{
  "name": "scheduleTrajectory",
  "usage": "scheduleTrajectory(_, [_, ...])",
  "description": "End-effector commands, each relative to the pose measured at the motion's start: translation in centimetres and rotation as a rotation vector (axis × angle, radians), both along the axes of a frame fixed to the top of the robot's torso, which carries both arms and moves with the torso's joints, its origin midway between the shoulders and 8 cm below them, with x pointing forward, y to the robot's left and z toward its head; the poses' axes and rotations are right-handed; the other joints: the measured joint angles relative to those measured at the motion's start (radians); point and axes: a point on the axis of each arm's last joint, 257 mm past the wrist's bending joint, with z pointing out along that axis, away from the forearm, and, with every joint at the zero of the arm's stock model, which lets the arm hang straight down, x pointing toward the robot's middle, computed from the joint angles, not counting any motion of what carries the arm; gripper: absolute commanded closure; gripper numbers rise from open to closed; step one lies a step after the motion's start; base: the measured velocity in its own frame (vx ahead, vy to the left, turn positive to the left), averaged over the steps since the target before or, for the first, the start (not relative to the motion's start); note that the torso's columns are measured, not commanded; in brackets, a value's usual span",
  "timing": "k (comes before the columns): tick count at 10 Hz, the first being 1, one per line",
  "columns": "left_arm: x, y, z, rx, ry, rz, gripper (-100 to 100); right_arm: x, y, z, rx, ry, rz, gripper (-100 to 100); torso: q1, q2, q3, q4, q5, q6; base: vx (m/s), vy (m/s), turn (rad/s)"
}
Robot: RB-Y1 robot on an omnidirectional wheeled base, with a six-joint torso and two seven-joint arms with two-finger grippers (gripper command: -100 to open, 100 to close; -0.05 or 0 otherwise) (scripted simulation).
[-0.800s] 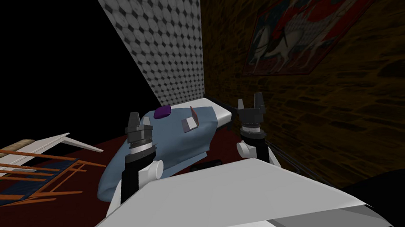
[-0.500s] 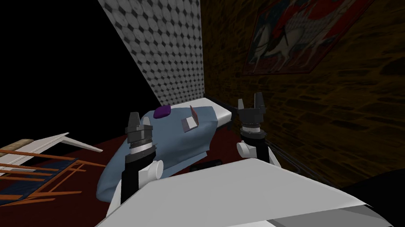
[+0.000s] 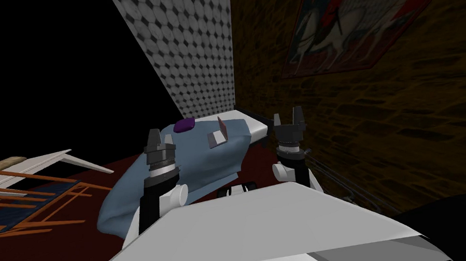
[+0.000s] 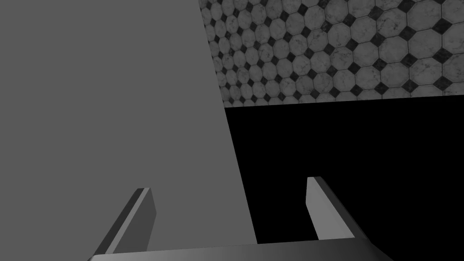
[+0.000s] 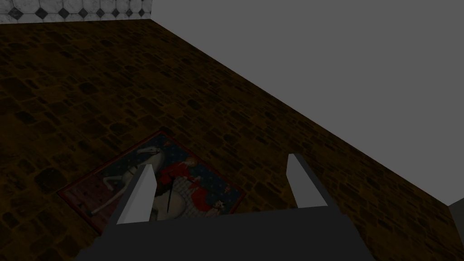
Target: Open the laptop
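Left tool (image 3: 159, 137): raised, blades parted, nothing held.
Right tool (image 3: 288, 116): raised likewise, blades apart, empty.
Small grey laptop with a reddish lid (image 3: 218, 136): beyond and between the two tools, on the pale blue covered bed (image 3: 193, 166); seemingly already part-raised.
Step in hand: approach, judged unfinished.
Advice: one tool is best lowered to the lid's free edge, which should be pushed back gently so that the base is not dragged.
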Motion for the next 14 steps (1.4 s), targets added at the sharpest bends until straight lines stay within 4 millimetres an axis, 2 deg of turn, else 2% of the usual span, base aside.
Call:
scheduleTrajectory(1, [0.0,0.0,0.0,0.0,0.0,0.0,0,0.0,0.0,0.0,0.0,0.0,0.0,0,0.0,0.074,-0.148,0.074,0.0,0.0,0.0,0.0,0.0])
scheduleTrajectory(2, [0.4,-0.2,-0.3,0.028,0.013,-0.006,-100,0.0,0.0,0.0,0.0,0.0,0.0,0,0.0,0.148,-0.295,0.148,0.0,0.0,-0.017,-0.024,-0.026])
scheduleTrajectory(3, [0.7,-0.2,-0.5,0.049,0.024,-0.008,-100,0.0,0.0,0.0,0.0,0.0,0.0,0,-0.001,0.182,-0.364,0.181,0.0,0.0,-0.044,-0.058,-0.044])
scheduleTrajectory(5, [2.2,0.1,-1.6,0.106,0.068,0.002,-100,0.0,0.0,0.0,0.0,0.001,0.0,0,-0.002,0.195,-0.387,0.194,-0.001,0.0,-0.066,-0.108,-0.102])
scheduleTrajectory(6, [3.5,0.8,-2.6,0.136,0.102,0.021,-100,0.0,0.0,0.0,0.0,0.0,0.0,0,-0.005,0.196,-0.388,0.195,-0.001,0.0,-0.093,-0.218,-0.177])
scheduleTrajectory(14, [9.3,5.5,-6.8,0.198,0.254,0.152,-100,0.0,0.0,0.0,0.0,0.001,0.0,0,0.001,0.191,-0.391,0.194,0.0,0.0,-0.062,-0.212,-0.13])
